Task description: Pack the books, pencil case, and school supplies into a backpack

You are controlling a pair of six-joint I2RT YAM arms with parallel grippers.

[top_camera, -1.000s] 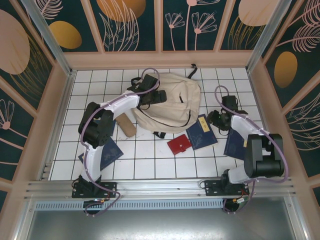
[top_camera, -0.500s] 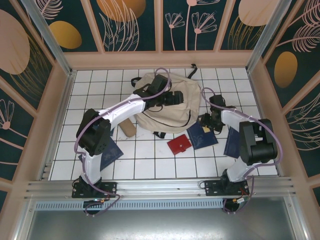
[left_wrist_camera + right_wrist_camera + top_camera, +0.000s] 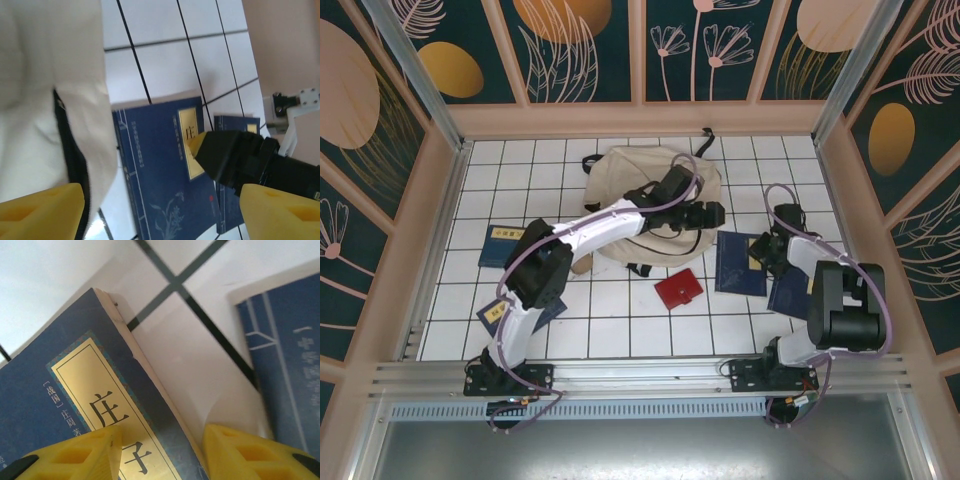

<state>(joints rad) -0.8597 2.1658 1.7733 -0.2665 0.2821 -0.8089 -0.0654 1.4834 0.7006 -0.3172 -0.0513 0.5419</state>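
Robot lab test cell, white gridded tabletop [image 3: 610,335], walls of leaf-pattern panels [image 3: 575,50], aluminium rail [image 3: 640,372] along near edge

**Left arm** [image 3: 600,222] and **right arm** [image 3: 805,250]: white link shells between bulky black joint housings. A lilac cable runs along each arm. Black base plates are bolted at the near edge of the tabletop [image 3: 610,322].

**Left pincer** [image 3: 160,210] and **right pincer** [image 3: 162,450]: yellow moulded fingers [image 3: 75,457] with recessed pockets.

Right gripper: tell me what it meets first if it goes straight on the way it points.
Probably the navy book with the yellow label: the right gripper straddles its edge, open, white tile beside it. Depth is unclear.
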